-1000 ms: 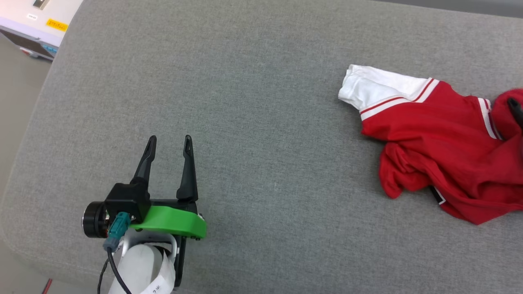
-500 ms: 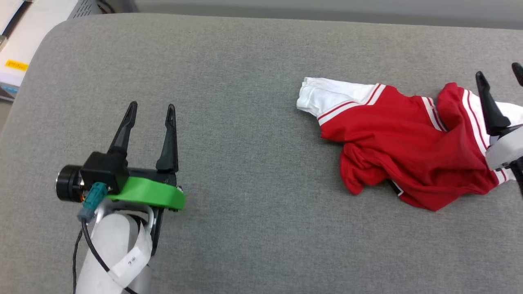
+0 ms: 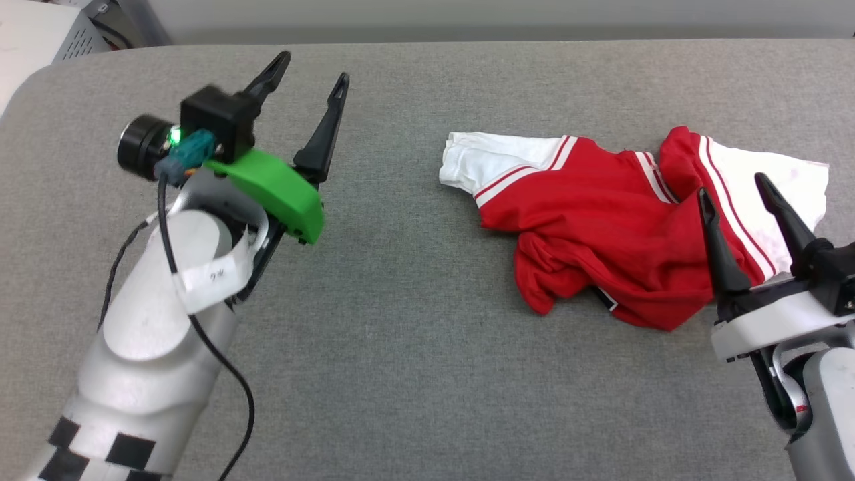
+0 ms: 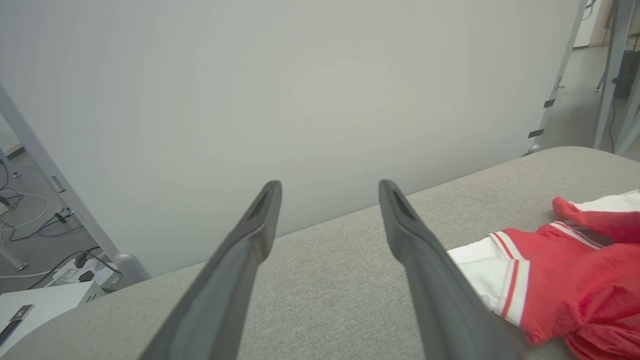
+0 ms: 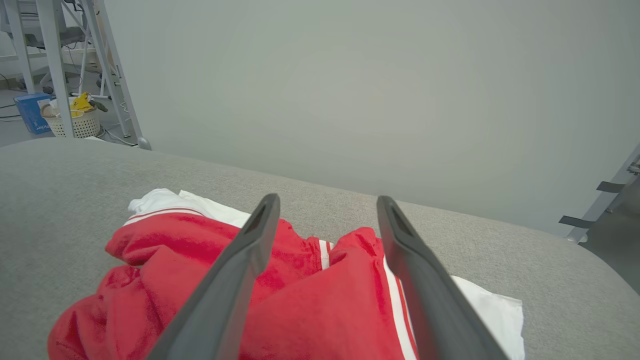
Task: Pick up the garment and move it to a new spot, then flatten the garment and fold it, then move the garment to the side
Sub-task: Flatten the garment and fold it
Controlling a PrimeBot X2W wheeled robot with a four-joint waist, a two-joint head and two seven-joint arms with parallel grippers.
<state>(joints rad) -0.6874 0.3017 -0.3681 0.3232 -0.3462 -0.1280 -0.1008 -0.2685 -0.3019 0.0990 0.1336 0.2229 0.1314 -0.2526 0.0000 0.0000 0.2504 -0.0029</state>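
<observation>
The left gripper (image 3: 314, 67) has 2 black tapered fingers (image 3: 320, 143), a green bracket (image 3: 274, 190), teal plug (image 3: 187, 150), black cable (image 3: 227, 374) and silver forearm (image 3: 153, 321); the right gripper (image 3: 731, 186) wears a white bracket (image 3: 768, 327).

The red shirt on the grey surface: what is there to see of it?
The garment is a soft red shirt with white short sleeves trimmed in red-and-white stripes. It lies crumpled, not flat, on the grey fabric surface, one sleeve pointing left, the other spread flat at the right. A sliver of black print peeks from under its near edge. The right gripper stands open over its right end, gripping nothing.
</observation>
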